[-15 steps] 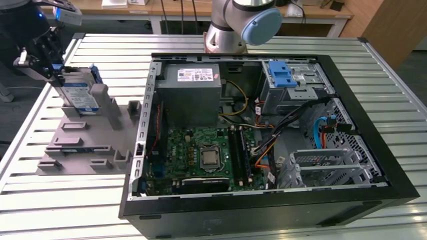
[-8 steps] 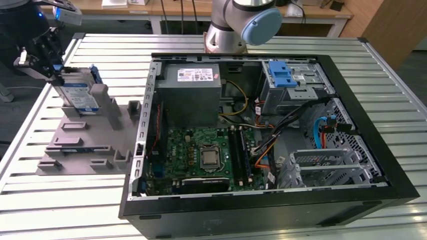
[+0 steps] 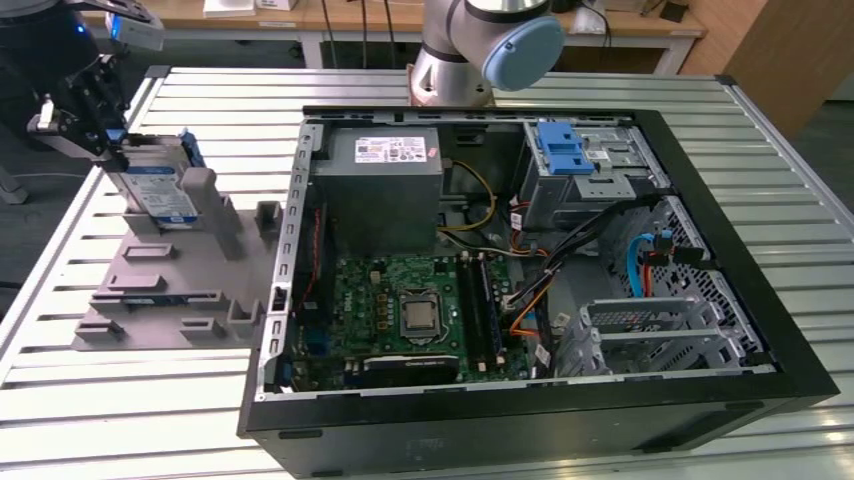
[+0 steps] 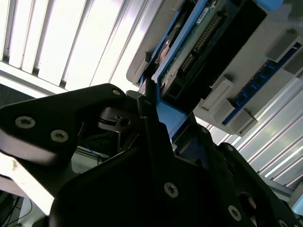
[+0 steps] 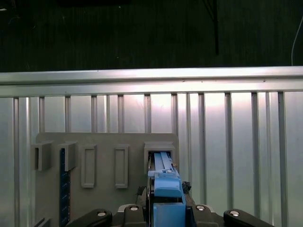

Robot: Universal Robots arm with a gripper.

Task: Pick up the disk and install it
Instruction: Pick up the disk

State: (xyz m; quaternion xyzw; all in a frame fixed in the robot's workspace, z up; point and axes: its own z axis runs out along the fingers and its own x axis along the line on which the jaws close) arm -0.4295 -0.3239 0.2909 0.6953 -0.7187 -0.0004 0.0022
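Pick-up: black gripper [image 3: 112, 150] clamped on flat silver-grey disk's [image 3: 156, 190] blue handle [image 5: 168, 189].
Sits upright at grey plastic stand's [image 3: 160, 290] corner, needs a straight lift imo.

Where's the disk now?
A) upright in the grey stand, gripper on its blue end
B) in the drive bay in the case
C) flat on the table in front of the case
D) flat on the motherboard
A: in the exterior view the disk stands upright in the stand at that view's left, outside the case, with the gripper closed on its blue end.
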